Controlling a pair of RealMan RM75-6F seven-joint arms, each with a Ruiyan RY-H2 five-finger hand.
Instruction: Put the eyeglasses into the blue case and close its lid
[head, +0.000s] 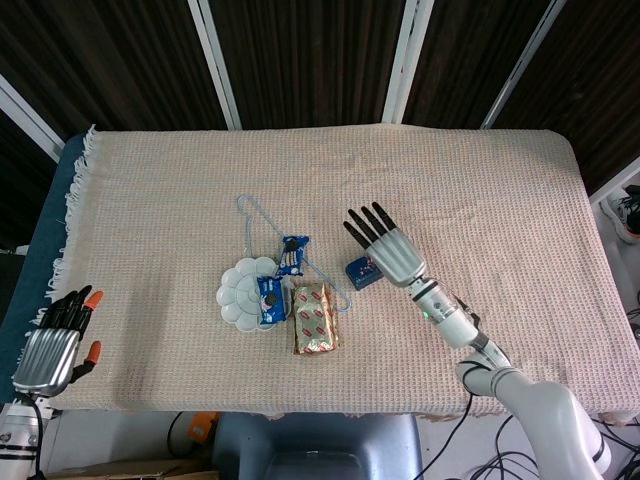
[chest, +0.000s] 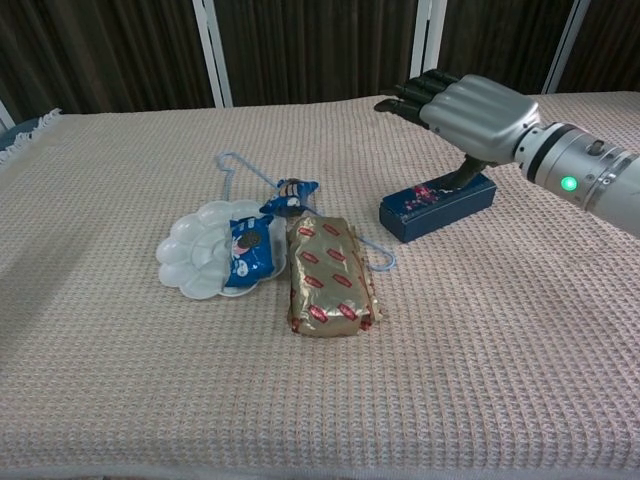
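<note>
Silver right hand (chest: 478, 112) has black fingers; left hand (head: 52, 350) has orange fingertips.

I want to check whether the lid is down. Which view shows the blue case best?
The chest view: the blue case lies almost fully visible from the side with its lid down, under the right hand. In the head view only its left end shows, since the hand covers the rest.

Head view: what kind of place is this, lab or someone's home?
Likely a lab or data-collection bench: a table under a beige waffle-weave cloth, loose cables below its front edge, and unrelated props, a white flower-shaped palette beside a gold foil snack pack.
</note>
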